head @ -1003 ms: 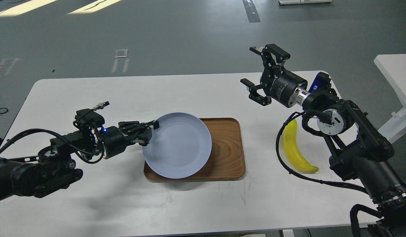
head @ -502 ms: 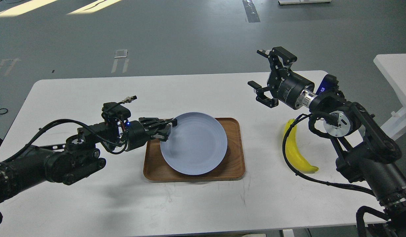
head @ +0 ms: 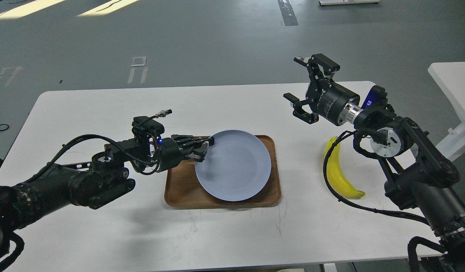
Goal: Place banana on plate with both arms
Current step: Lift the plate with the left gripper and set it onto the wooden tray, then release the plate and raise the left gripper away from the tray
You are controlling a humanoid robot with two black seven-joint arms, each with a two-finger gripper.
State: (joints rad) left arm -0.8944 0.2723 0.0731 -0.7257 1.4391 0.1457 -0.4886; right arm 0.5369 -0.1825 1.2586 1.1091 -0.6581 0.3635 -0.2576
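The pale blue-grey plate (head: 234,166) lies over the brown wooden tray (head: 179,189), toward its right side. My left gripper (head: 202,149) is shut on the plate's left rim. The yellow banana (head: 336,173) lies on the white table to the right of the tray, partly behind a black cable. My right gripper (head: 302,85) is open and empty, raised above the table, up and left of the banana.
The white table (head: 104,105) bears the tray at its middle. A second white table edge (head: 451,83) stands at the far right. My right arm and its cables crowd the table's right side. Grey floor lies beyond.
My left gripper has carried the plate to the right, from overhanging the tray's left edge to over its right part. My right gripper sank slightly and shifted right, then held still.
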